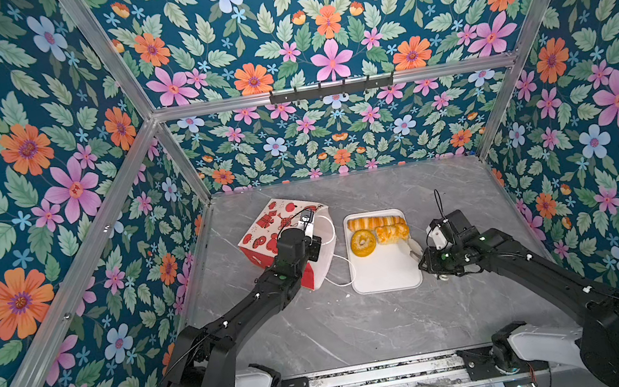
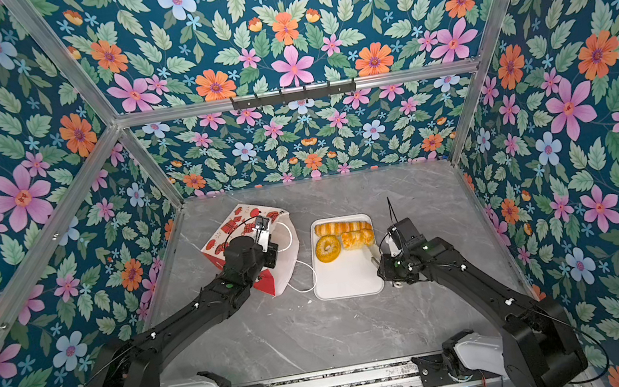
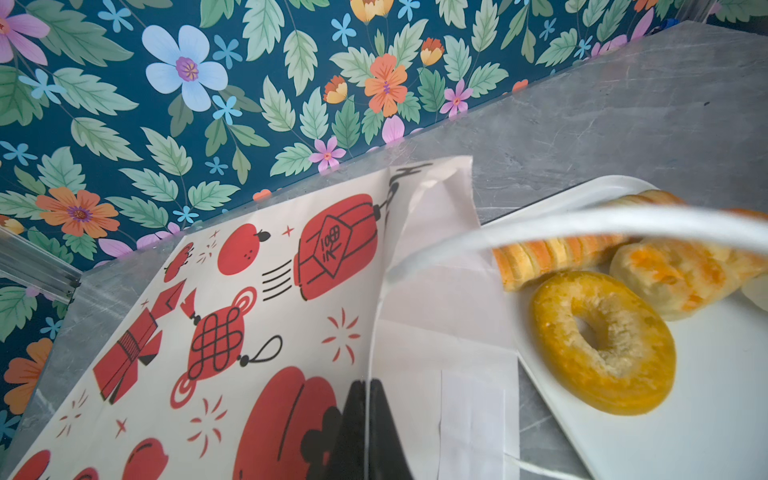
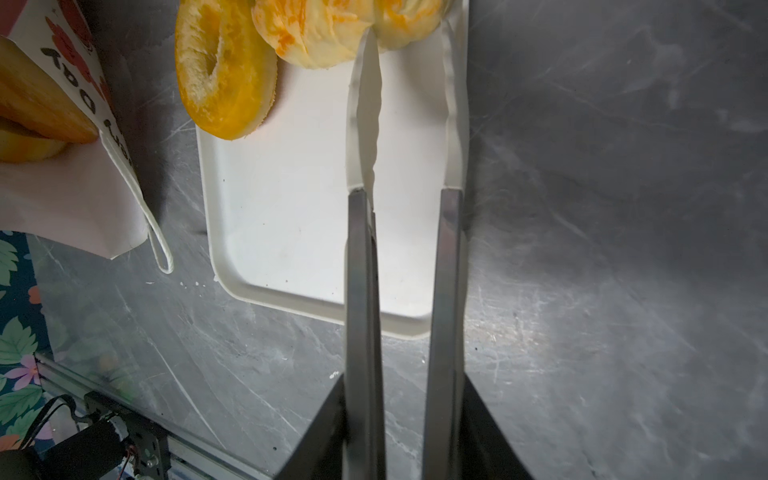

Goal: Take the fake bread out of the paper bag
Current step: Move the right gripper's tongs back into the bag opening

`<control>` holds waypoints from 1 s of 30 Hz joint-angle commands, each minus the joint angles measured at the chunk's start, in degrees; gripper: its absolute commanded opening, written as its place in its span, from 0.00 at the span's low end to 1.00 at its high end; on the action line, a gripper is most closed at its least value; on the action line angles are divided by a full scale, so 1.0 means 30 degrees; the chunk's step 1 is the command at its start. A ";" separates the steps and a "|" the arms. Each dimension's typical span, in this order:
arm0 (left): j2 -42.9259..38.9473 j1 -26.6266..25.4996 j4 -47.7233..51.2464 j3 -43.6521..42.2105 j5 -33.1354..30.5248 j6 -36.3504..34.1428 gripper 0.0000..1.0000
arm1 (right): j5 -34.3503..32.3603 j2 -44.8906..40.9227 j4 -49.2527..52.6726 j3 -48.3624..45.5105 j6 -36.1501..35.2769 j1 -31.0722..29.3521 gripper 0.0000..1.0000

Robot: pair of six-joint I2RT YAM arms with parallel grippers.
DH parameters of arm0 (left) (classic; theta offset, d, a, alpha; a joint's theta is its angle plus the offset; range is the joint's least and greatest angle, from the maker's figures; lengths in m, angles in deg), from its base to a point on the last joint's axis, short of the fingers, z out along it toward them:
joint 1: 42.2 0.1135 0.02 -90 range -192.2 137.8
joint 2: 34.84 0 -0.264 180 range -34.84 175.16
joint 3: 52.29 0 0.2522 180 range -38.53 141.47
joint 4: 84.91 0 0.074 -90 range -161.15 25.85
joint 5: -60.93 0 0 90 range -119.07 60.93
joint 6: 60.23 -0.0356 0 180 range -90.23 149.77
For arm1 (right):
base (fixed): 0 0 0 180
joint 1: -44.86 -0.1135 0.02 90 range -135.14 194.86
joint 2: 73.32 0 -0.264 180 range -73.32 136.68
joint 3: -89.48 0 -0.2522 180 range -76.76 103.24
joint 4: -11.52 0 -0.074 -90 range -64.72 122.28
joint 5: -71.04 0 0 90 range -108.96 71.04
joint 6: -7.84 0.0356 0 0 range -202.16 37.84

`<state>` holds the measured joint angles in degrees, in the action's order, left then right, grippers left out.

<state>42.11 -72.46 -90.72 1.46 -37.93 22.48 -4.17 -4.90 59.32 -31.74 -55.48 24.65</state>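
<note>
Left claw (image 3: 368,399) tight on paper bag (image 3: 232,316)

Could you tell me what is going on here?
The left hand pinches the rim of the paper bag, holding its mouth open toward the white tray. The right hand holds tongs, tips apart, beside the croissant. A striped loaf, a ring and the croissant lie on the tray; at least two pieces show inside the bag.
</note>
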 commanded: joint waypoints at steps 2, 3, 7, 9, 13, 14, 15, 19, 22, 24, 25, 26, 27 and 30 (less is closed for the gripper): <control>-0.0023 0.0015 -0.0397 0.0109 0.0120 0.0070 0.00 | 0.1400 -0.0983 -0.0527 -0.0329 -0.0173 -0.0008 0.40; -0.0018 0.0028 -0.0347 0.0118 0.0114 0.0057 0.00 | 0.1936 -0.1336 -0.0335 -0.0461 -0.0029 -0.0003 0.40; -0.0043 0.0038 -0.0059 0.0277 0.0188 -0.0084 0.00 | 0.3523 -0.3107 0.0220 -0.1220 0.0602 -0.0003 0.40; -0.0116 0.0029 0.0516 0.0529 0.0222 -0.0333 0.00 | 0.3754 -0.4159 0.0599 -0.1494 0.0897 -0.0006 0.41; -0.0305 0.0009 0.2843 0.1597 0.0638 -0.0959 0.00 | 0.4442 -0.5358 0.0350 -0.1486 0.1506 -0.0236 0.42; -0.0341 0.0023 0.3602 0.1964 0.0738 -0.1138 0.00 | 0.4674 -0.5361 0.0008 -0.1350 0.1742 -0.0553 0.42; -0.0380 0.0009 0.4321 0.2337 0.0828 -0.1281 0.00 | 0.4724 -0.5218 -0.0391 -0.1162 0.2004 -0.1065 0.42; -0.0515 -0.0006 0.6623 0.3472 0.1001 -0.1611 0.00 | 0.4388 -0.3620 -0.2475 -0.0160 0.2796 -0.4056 0.42; -0.0573 -0.0018 0.7541 0.3779 0.0895 -0.1745 0.00 | 0.4407 -0.1840 -0.4873 0.0521 0.3339 -0.5911 0.42; -0.0615 -0.0048 0.8018 0.3833 0.1177 -0.1760 0.00 | 0.4782 -0.0516 -0.6450 0.1069 0.3464 -0.6652 0.42; -0.0602 -0.0064 0.8194 0.3796 0.1307 -0.1718 0.00 | 0.4923 0.0091 -0.6917 0.1352 0.3445 -0.6892 0.42; -0.0628 -0.0095 0.8376 0.3758 0.1497 -0.1630 0.00 | 0.4984 0.0773 -0.7342 0.1664 0.3369 -0.7109 0.42; -0.0663 -0.0123 0.8547 0.3709 0.1687 -0.1555 0.00 | 0.5100 0.1447 -0.7641 0.1966 0.3222 -0.7330 0.42; -0.0830 -0.0167 0.9021 0.3536 0.2194 -0.1439 0.00 | 0.5252 0.3292 -0.8759 0.2661 0.2932 -0.7650 0.42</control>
<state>40.17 -72.89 -66.22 12.34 -33.34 17.68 10.32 1.86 40.39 -25.14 -46.30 2.36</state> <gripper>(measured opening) 0.040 0.424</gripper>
